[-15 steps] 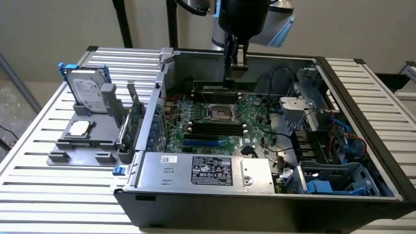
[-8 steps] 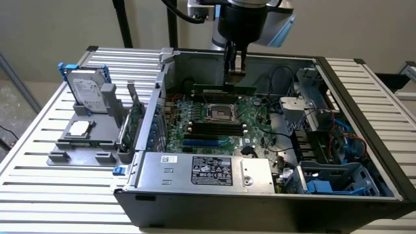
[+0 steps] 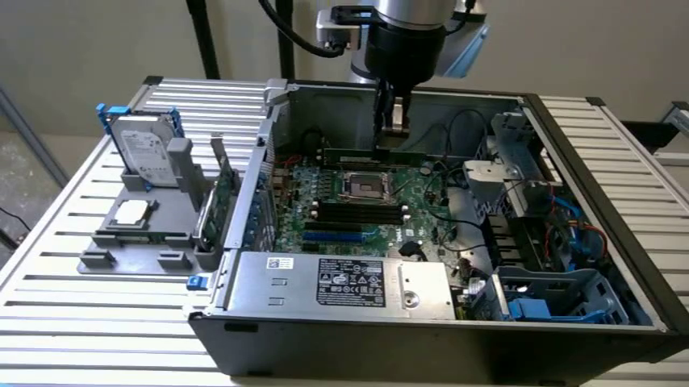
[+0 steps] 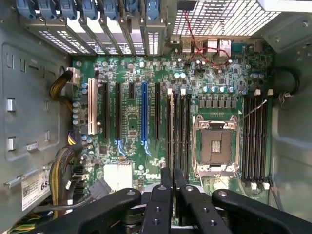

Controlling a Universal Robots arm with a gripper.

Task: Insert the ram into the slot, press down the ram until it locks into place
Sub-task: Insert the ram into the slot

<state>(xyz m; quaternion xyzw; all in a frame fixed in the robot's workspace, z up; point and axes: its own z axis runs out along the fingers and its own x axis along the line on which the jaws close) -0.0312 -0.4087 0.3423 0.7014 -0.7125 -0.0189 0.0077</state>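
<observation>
My pincer (image 3: 394, 133) pinches the ram (image 3: 361, 151), stick level over the motherboard (image 4: 130, 124), lengthwise in line with the slot (image 4: 176, 126) beside the CPU socket (image 4: 216, 146).

Open computer case (image 3: 431, 347) on slatted table (image 3: 64, 234), metal CPU socket (image 3: 364, 187), hard drive (image 3: 144, 149) on grey stand (image 3: 140, 234)

1. We see an open computer case (image 3: 453, 347) lying on a slatted table (image 3: 64, 274).
2. The gripper (image 3: 394, 133) reaches down into the case, its fingers closed on the top edge of the ram (image 3: 356, 151), which lies level over the far side of the motherboard (image 3: 302, 234).
3. Just beside the ram sits the CPU socket (image 3: 364, 184), with parallel black slots (image 3: 350, 212) on its nearer side.
4. On the exterior view's left, a grey fixture (image 3: 129, 242) holds a hard drive (image 3: 145, 153).
</observation>
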